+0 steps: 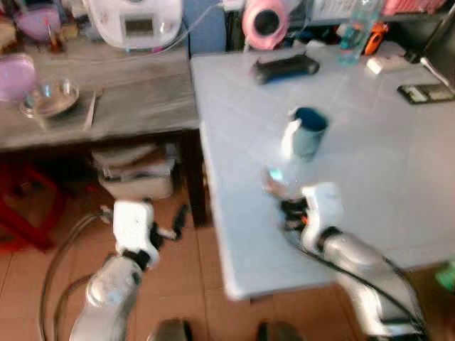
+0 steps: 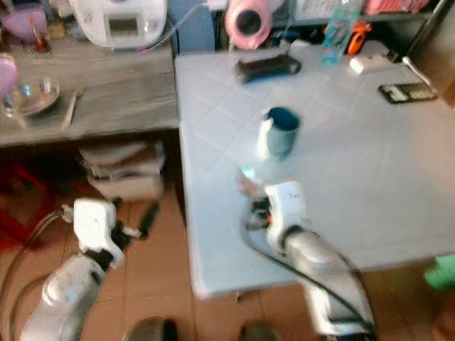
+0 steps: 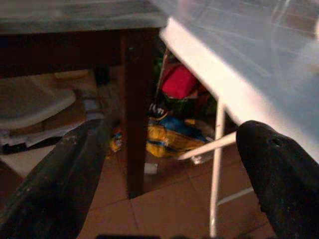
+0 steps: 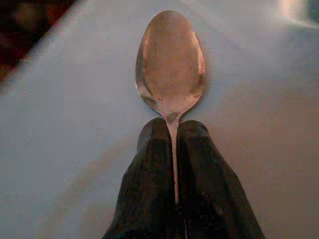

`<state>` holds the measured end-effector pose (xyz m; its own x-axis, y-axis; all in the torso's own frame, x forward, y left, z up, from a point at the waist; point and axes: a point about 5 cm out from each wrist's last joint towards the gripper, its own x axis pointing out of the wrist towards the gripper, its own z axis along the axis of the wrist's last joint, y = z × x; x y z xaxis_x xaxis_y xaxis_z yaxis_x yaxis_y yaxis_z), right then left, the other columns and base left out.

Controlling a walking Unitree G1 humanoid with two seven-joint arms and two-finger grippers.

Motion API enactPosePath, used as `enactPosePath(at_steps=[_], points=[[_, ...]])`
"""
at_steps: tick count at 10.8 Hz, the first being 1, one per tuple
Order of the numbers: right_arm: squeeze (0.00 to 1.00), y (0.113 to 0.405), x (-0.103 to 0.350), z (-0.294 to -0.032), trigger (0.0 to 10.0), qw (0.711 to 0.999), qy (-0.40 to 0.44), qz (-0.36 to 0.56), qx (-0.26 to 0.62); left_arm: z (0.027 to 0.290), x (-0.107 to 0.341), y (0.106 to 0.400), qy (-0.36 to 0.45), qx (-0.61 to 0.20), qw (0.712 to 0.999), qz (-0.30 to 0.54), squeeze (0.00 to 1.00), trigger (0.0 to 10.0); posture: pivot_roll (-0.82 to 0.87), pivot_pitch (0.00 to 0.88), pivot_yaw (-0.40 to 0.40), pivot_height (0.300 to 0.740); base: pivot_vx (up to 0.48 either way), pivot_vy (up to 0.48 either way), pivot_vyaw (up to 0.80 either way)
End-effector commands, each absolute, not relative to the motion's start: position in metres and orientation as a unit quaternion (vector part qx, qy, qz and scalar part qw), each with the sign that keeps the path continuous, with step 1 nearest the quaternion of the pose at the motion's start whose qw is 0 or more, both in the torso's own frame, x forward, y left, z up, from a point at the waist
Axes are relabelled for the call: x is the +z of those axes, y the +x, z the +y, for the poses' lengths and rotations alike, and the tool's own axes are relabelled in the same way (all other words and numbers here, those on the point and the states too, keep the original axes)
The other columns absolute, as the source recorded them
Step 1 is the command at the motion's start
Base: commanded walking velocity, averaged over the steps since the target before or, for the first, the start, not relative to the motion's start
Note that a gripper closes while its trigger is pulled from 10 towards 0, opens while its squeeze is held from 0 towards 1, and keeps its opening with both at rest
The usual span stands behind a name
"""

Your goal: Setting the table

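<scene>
My right gripper [image 4: 172, 130] is shut on the handle of a metal spoon [image 4: 171, 59], whose bowl sticks out past the fingertips just above the pale blue table [image 1: 370, 185]. In the eye views the spoon [image 1: 274, 176] is near the table's left front part, a short way in front of a blue mug [image 1: 307, 133] with a white handle. My left gripper [image 3: 169, 149] hangs open beside the table, at about the height of its top, with nothing between its fingers [image 3: 60, 174].
A wooden side table [image 1: 128, 99] on the left carries a metal bowl [image 1: 48, 98] and a white appliance [image 1: 135, 21]. At the blue table's far edge are a black object [image 1: 286, 67], a pink roll [image 1: 265, 21], a bottle [image 1: 353, 35] and a phone [image 1: 425, 92]. Bags [image 3: 174, 134] lie under the tables.
</scene>
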<state>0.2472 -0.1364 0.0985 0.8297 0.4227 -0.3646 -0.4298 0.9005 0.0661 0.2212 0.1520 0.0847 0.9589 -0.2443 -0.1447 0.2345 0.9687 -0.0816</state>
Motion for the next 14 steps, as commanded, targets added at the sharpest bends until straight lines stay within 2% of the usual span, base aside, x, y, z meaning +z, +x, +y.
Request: enactPosePath(at_steps=[1, 7, 13, 14], points=[[0.0, 0.239, 0.08, -0.131, 0.0, 0.943, -0.002, 0.228, 0.241, 0.151, 0.085, 0.222, -0.037, -0.123, 0.989, 0.078, 0.0, 10.0, 0.03, 0.097, 0.029, 0.74, 0.0, 0.469, 0.0], [0.0, 0.257, 0.106, -0.134, 0.0, 0.977, 0.018, 0.109, 0.184, 0.151, 0.085, 0.225, -0.048, -0.106, 0.991, 0.069, 0.0, 10.0, 0.02, 0.078, 0.032, 0.74, 0.0, 0.469, 0.0], [0.0, 0.277, 0.134, -0.146, 0.0, 0.993, 0.018, 0.008, 0.116, 0.155, 0.095, 0.237, -0.029, -0.085, 0.995, 0.031, 0.0, 10.0, 0.02, 0.068, 0.038, 0.74, 0.0, 0.479, 0.0], [0.0, 0.279, 0.134, -0.144, 0.8, 0.993, 0.019, 0.005, 0.118, 0.157, 0.1, 0.239, -0.016, -0.078, 0.997, 0.016, 0.0, 10.0, 0.02, 0.067, 0.036, 0.74, 0.307, 0.0, 0.0]])
